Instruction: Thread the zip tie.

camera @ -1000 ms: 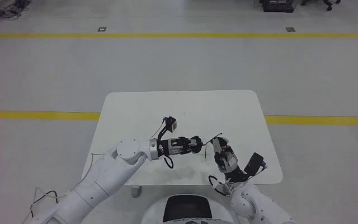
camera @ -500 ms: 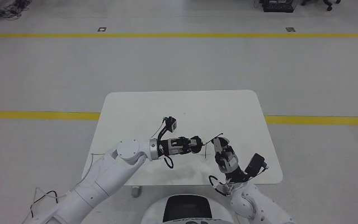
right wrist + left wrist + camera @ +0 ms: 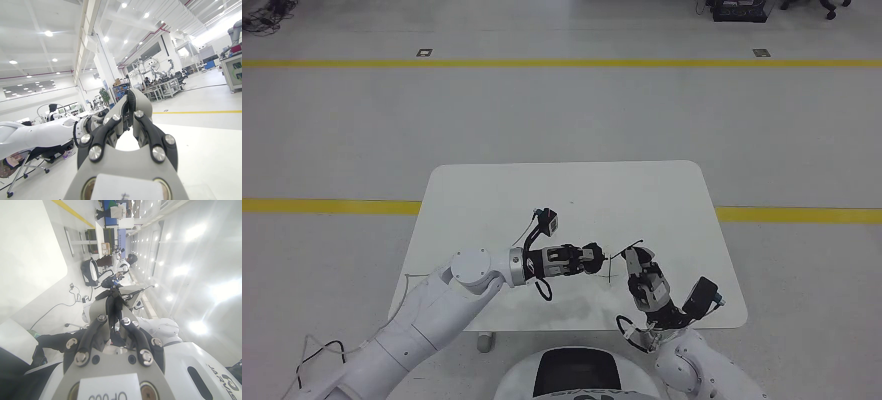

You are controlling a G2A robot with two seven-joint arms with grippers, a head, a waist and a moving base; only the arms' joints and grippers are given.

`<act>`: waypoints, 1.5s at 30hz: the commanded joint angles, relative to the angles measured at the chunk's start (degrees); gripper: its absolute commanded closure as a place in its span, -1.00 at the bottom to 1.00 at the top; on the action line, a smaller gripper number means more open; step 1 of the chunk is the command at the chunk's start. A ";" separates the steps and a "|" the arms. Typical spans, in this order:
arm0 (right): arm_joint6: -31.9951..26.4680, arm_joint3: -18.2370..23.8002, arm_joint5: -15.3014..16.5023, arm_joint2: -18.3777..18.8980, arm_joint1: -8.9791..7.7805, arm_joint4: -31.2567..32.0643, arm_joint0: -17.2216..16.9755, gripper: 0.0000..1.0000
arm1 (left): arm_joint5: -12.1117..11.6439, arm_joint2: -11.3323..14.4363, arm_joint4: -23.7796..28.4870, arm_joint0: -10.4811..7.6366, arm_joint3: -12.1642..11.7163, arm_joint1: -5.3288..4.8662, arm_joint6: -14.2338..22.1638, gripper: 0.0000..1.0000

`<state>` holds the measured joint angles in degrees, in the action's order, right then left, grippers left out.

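- Top view: we see the left gripper (image 3: 594, 256) and the right gripper (image 3: 632, 259) facing each other above the near part of the white table (image 3: 542, 190). They are near one another but apart. The thin black zip tie (image 3: 632, 244) lies in the gap between them, raised off the table.
- Left wrist view: the fingers of the left gripper (image 3: 113, 297) are drawn close together on a dark strip, which we read as the zip tie (image 3: 113, 307). A rounded corner of the table (image 3: 37, 266) lies beyond.
- Right wrist view: the fingers of the right gripper (image 3: 129, 95) press tip to tip and pinch the zip tie (image 3: 130, 84), whose thin end rises just past the tips. The left arm (image 3: 37, 132) lies behind them.
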<state>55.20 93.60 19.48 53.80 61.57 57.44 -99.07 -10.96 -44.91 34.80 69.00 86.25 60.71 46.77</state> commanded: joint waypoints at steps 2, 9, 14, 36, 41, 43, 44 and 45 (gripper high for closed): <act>-0.16 -0.09 0.00 -0.21 -0.02 -0.12 0.20 1.00 | 0.00 0.00 0.00 0.00 0.00 0.00 0.00 1.00; -0.47 -0.58 0.00 -0.67 -0.05 -0.55 0.77 1.00 | 0.00 0.00 0.00 0.00 0.00 0.00 0.00 1.00; -0.70 -1.01 0.00 -0.93 -0.04 -0.95 1.18 1.00 | 0.00 0.00 0.00 0.00 0.00 0.00 0.00 1.00; 0.19 -0.06 0.00 0.05 -0.26 0.34 0.00 1.00 | 0.00 0.00 0.00 0.00 0.00 0.00 0.00 1.00; -0.03 0.24 0.00 0.05 -0.28 0.40 -0.11 1.00 | 0.00 0.00 0.00 0.00 0.00 0.00 0.00 1.00; -0.12 0.26 0.00 -0.02 -0.29 0.30 -0.05 1.00 | 0.00 0.00 0.00 0.00 0.00 0.00 0.00 1.00; -0.16 0.24 0.00 -0.06 -0.29 0.26 0.00 1.00 | 0.00 0.00 0.00 0.00 0.00 0.00 0.00 1.00; -0.21 0.22 0.00 -0.12 -0.28 0.21 0.06 1.00 | 0.00 0.00 0.00 0.00 0.00 0.00 0.00 1.00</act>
<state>55.03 93.84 19.48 53.72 61.28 57.69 -99.06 -10.96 -44.91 34.80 69.00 86.25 60.71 46.77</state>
